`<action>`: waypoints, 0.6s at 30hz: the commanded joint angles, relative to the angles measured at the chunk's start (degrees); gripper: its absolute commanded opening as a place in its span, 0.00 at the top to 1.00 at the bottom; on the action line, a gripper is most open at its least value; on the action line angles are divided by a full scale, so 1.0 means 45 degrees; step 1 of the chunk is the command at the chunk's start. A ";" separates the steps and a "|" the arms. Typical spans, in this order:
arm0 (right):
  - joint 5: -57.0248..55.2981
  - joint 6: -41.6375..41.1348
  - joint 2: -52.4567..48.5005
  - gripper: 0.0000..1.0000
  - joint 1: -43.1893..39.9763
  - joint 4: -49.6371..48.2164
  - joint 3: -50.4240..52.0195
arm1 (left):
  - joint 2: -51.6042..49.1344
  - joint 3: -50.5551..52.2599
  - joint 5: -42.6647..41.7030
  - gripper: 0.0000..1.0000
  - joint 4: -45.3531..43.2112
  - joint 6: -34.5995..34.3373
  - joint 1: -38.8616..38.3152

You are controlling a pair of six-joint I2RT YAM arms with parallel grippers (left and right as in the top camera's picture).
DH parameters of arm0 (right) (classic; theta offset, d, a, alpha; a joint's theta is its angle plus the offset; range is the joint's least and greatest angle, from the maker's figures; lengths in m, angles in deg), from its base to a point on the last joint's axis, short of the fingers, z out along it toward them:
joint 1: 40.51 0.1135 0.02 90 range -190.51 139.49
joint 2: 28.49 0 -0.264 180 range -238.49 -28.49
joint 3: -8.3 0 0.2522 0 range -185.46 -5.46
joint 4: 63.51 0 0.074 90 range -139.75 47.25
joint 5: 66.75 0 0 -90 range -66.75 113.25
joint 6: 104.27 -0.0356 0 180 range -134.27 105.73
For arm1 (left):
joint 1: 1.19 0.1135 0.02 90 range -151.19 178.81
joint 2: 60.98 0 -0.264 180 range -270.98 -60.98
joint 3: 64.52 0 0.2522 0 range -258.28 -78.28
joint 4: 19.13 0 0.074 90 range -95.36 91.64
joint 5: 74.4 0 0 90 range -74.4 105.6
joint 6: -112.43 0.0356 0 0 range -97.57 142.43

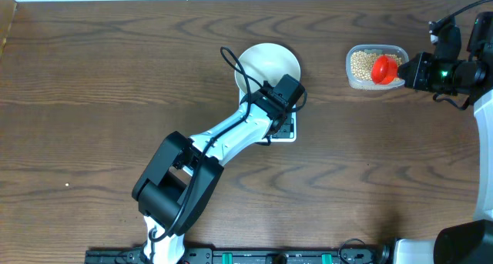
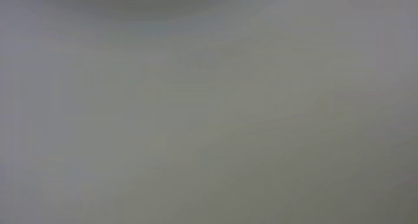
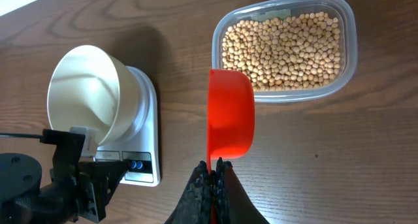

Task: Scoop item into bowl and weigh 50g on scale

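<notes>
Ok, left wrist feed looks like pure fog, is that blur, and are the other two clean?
Left wrist: wholly out of focus, flat grey-white, nothing readable, probably too close to the bowl. Overhead: sharp, evenly lit, though the left arm covers most of the scale. Right wrist: crisp on the red scoop and beans, soft shadow by the bowl.

Even light, soft shadows; left wrist view blurred grey.

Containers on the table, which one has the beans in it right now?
The clear plastic tub by the red scoop: it is full of tan beans, while the white bowl on the scale is empty.
</notes>
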 commanded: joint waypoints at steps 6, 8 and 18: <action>0.0073 0.0228 0.0034 0.99 -0.0049 0.0024 -0.0238 | -0.0180 0.0053 -0.0024 0.93 -0.0199 -0.0092 -0.0005; 0.0073 0.0228 0.0034 0.99 -0.0053 0.0024 -0.0238 | -0.0019 0.0053 -0.0024 0.93 -0.0199 0.0087 -0.0005; 0.0073 0.0228 0.0034 0.99 -0.0049 0.0024 -0.0238 | 0.0374 0.0126 -0.0005 0.93 -0.0209 0.0238 -0.0005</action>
